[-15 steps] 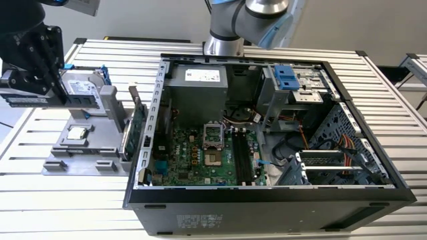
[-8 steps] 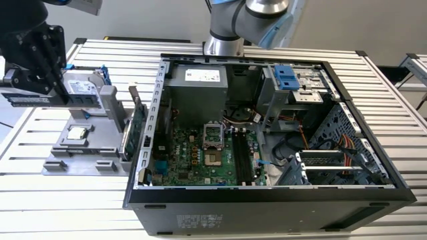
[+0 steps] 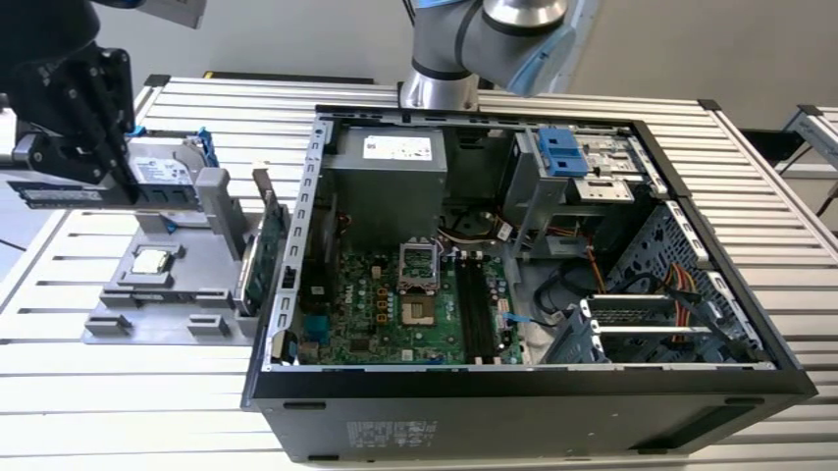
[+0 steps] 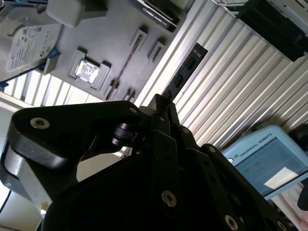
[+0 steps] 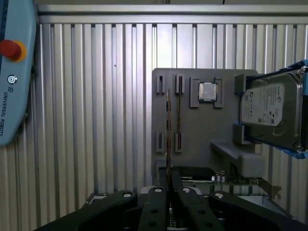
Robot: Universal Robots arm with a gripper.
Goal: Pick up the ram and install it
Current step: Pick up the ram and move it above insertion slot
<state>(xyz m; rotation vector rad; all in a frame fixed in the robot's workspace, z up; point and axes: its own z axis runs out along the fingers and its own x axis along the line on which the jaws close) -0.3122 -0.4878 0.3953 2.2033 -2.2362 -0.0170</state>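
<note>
A black tool (image 3: 59, 162) is clamped shut on the ram (image 3: 73, 193), a thin dark stick held level above the ribbed metal worktop (image 3: 131, 392), near the exterior view's left edge. Close by, a grey holder (image 3: 112, 329) carries a silver hard drive (image 3: 164, 169). A green card (image 3: 269, 255) stands between the holder and an open computer case (image 3: 524, 378), which is well apart from the ram.

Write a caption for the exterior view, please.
Gripper holds the ram over the grey parts tray beside the open computer case.
</note>
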